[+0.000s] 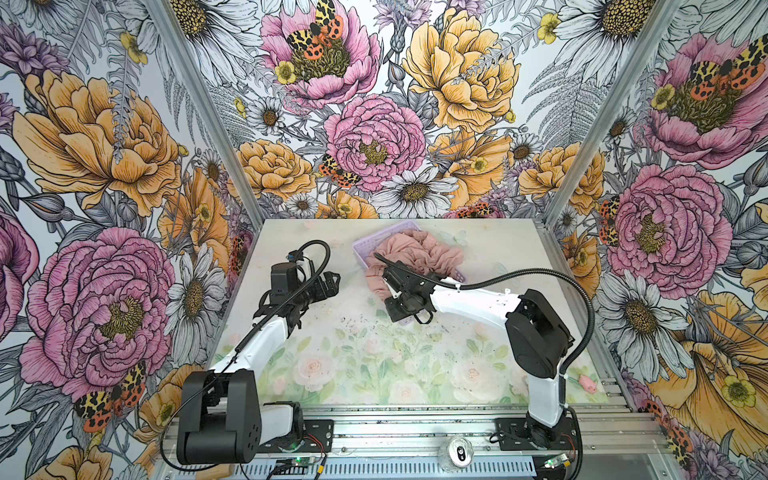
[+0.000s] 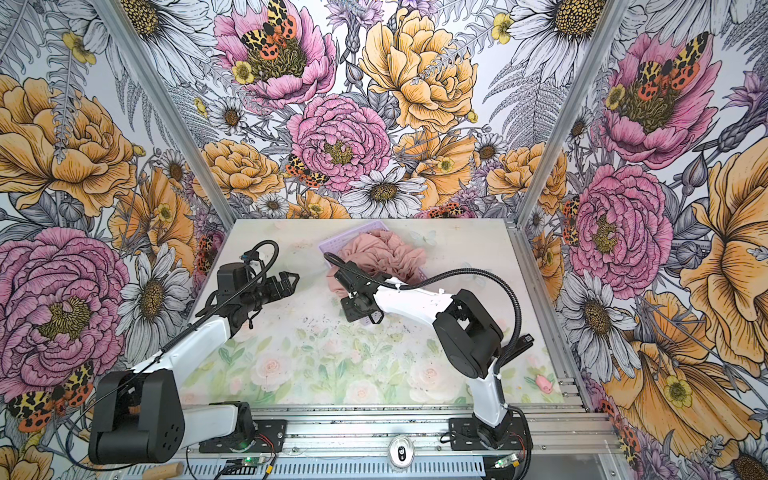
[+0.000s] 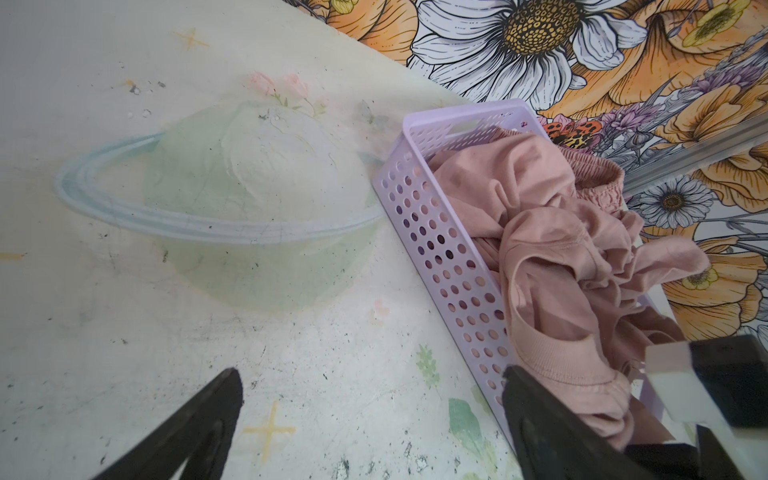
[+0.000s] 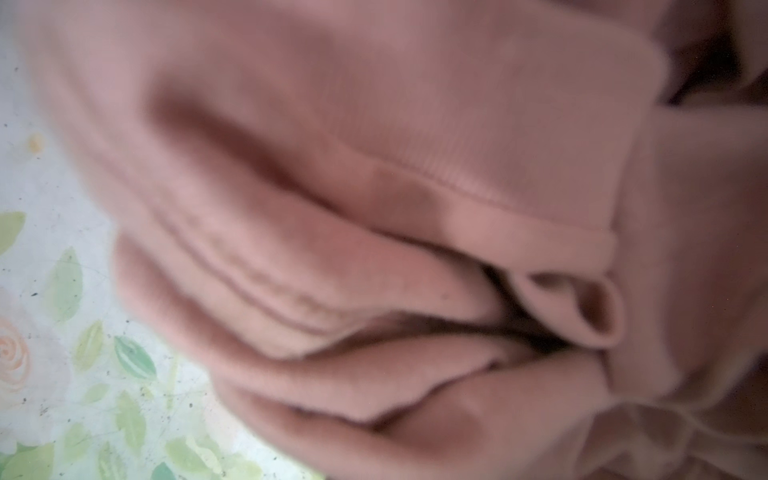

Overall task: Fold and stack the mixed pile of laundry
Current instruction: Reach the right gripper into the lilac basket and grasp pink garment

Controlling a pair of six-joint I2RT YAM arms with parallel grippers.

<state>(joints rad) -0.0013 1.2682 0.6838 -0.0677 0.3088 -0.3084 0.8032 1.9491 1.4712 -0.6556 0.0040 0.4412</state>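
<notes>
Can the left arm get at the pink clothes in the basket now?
Probably yes: the left hand is open, bare table lies between it and the basket, and the pink clothes sit uncovered.

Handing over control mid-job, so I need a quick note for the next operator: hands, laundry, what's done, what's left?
Left hand: open, empty, hovering over the table beside the lavender basket.
Right hand: shut, tips buried in the pink garments at the basket's near end; a catch cannot be confirmed.
Laundry: all bunched in the basket, some spilling over its rim.
Done: nothing folded or stacked.
Left: pull each piece out, fold, stack.
</notes>
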